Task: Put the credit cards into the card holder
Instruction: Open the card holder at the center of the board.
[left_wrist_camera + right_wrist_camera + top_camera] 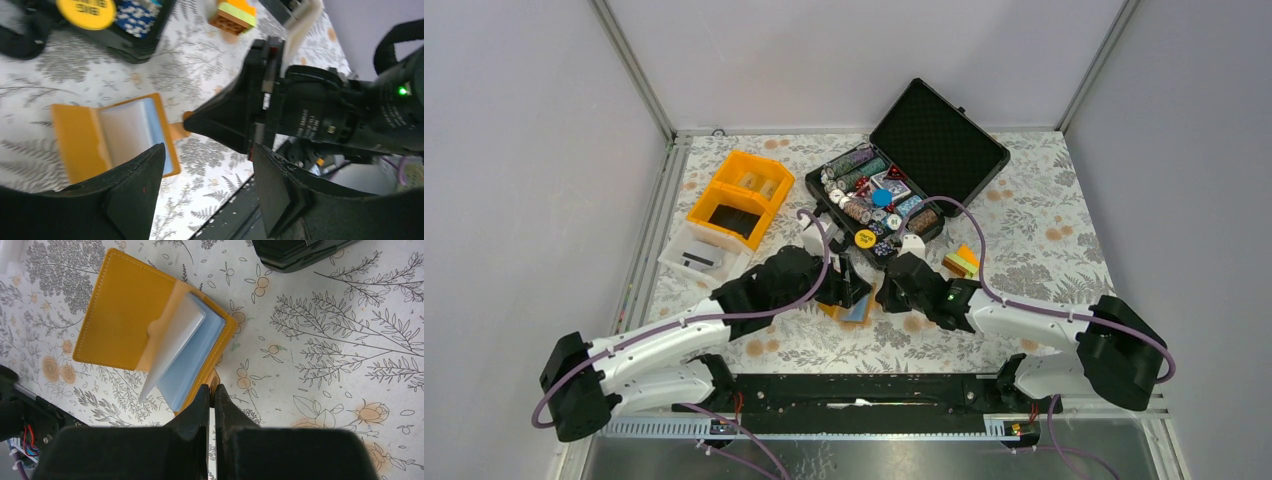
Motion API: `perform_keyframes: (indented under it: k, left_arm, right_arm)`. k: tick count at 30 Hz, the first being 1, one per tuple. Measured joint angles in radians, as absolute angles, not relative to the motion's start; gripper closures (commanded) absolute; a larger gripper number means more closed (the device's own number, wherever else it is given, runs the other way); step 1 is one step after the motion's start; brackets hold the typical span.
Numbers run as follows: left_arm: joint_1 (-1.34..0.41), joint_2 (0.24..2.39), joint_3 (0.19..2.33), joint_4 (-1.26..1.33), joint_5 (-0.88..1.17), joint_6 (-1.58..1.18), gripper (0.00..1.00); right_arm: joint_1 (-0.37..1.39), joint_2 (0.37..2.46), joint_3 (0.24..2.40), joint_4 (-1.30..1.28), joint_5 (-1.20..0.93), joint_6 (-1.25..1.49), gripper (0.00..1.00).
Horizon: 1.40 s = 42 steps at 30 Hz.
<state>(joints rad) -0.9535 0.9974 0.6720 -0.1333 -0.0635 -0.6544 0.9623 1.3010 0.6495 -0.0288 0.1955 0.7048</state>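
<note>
The orange card holder lies open on the flowered table between the two arms. Pale blue-grey inner leaves stand half raised. I cannot tell whether any of them is a credit card, and a loose credit card shows in the white tray at the left. My right gripper is shut on the holder's small orange snap tab at its near edge. My left gripper hovers over the holder's edge, open with nothing between its fingers. It is close to the right gripper's black body.
A black case with poker chips lies open at the back. An orange compartment bin and a white tray stand at the back left. Coloured blocks sit right of the case. The table's black front rail is near.
</note>
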Motion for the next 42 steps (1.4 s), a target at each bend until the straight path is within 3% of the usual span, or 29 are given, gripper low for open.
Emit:
perform_keyframes:
  k: [7,22,42]
  left_arm:
    - [-0.953,1.1,0.662,0.005,0.078,-0.707,0.39]
    - [-0.953,1.219,0.562,0.107,0.07,-0.81,0.54]
    - [-0.953,1.346,0.556,0.087,0.009,-0.811,0.59]
  right_arm:
    - [0.962,1.289,0.651,-0.031,0.199,0.704,1.0]
    - [0.962,1.289,0.651,-0.034,0.2,0.705,1.0]
    - [0.962,1.277,0.651,-0.039,0.202,0.705,1.0]
